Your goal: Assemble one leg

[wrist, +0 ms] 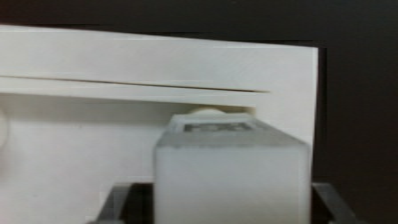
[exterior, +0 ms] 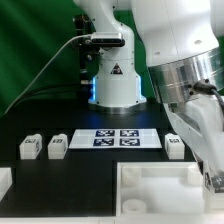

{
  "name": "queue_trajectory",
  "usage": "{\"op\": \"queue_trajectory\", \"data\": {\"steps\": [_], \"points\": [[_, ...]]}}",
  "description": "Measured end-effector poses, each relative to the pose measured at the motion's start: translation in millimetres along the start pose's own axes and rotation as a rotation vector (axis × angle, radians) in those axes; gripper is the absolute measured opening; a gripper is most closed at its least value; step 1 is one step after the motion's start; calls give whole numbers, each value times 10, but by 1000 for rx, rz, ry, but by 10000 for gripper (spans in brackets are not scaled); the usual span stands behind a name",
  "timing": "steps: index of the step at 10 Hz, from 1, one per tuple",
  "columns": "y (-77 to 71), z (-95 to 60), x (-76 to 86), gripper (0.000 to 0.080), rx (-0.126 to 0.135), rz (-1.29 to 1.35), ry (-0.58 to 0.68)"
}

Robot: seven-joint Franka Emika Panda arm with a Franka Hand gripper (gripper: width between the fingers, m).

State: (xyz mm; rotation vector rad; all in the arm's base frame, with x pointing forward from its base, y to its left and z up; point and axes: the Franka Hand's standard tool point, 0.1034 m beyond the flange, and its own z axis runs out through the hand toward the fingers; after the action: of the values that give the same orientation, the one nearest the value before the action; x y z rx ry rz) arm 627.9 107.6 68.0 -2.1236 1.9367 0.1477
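Down on the exterior view's right, the arm (exterior: 185, 60) takes up much of the frame. Its base (exterior: 112, 85) stands behind the marker board (exterior: 115, 137). Its thick white links run out of the top of the picture and reappear nearer the camera than the board, with the wrist turned toward the black surface (exterior: 90, 175).

The gripper (exterior: 212, 183) hangs low, nearer the camera than the marker board and past its end on the exterior view's right. It is over the right-hand part of the large white square piece (exterior: 150, 195), which lies on the surface in front of the board.

The wrist view shows the gripper clamped on the leg (wrist: 226, 170). The white block fills the space between the two dark fingers (wrist: 128, 205), and its sides seem to meet them, though the picture is blurred. A dark tag marks the leg's far end. That end sits close to a pale wall of the large white square piece, and I cannot tell whether the two touch.

Three more pegs stand on the surface, apart from the gripper:
- A loose leg (exterior: 174, 145) stands just off the marker board's end on the exterior view's right.
- A second loose leg (exterior: 57, 147) stands just off the opposite end.
- A third loose leg (exterior: 30, 147) stands just beyond the second, farther from the board.
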Motion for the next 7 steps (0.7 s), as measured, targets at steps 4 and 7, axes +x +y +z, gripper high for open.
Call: {"op": "queue_trajectory", "data": {"steps": [4,7], "points": [[-27,-38,-76,593,-44,-586,13],[-25,-25,-53,646,-50,-920,15]]}}
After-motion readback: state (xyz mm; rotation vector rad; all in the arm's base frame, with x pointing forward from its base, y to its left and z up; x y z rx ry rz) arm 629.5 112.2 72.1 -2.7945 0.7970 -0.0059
